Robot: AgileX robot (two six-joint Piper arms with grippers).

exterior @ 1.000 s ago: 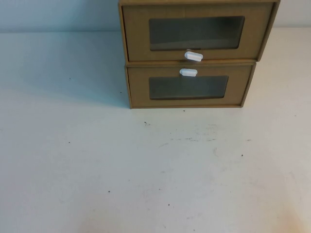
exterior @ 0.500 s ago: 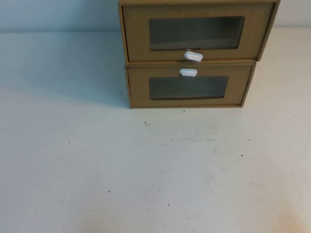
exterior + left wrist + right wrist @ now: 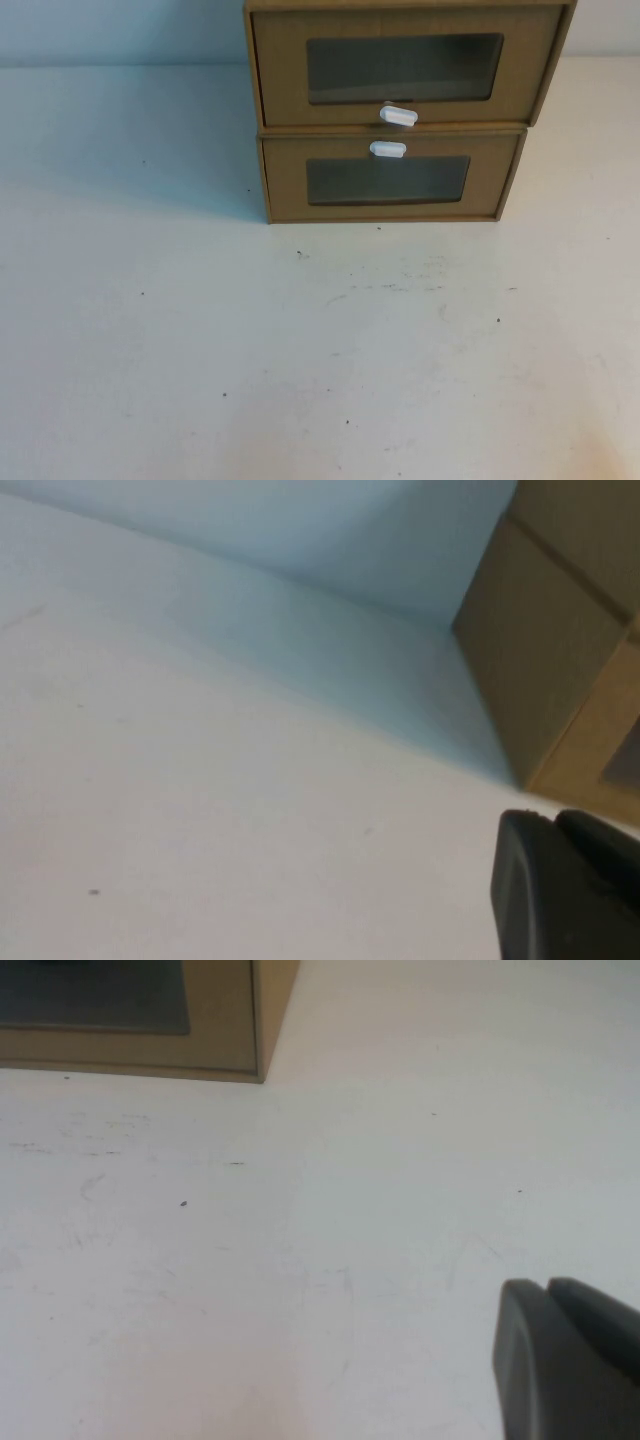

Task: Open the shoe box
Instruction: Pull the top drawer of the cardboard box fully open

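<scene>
Right claw (image 3: 548,1290): closed, empty, over bare table (image 3: 300,1260), well short of the boxes (image 3: 390,180).
Left claw (image 3: 553,818): closed too, off their left side.
Boxes: two stacked, far end, both shut.
Tip: open up, pinch a white handle (image 3: 388,150), pull straight back.
Views: handles only show from high; claws only from the wrists.

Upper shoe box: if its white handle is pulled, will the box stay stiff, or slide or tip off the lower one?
Upper shoe box looks like stiff cardboard, probably light, so it may slide on the lower box rather than open. Its small white handle looks smooth, possibly slippery. Left gripper and right gripper hover shut over the table, touching nothing.
</scene>
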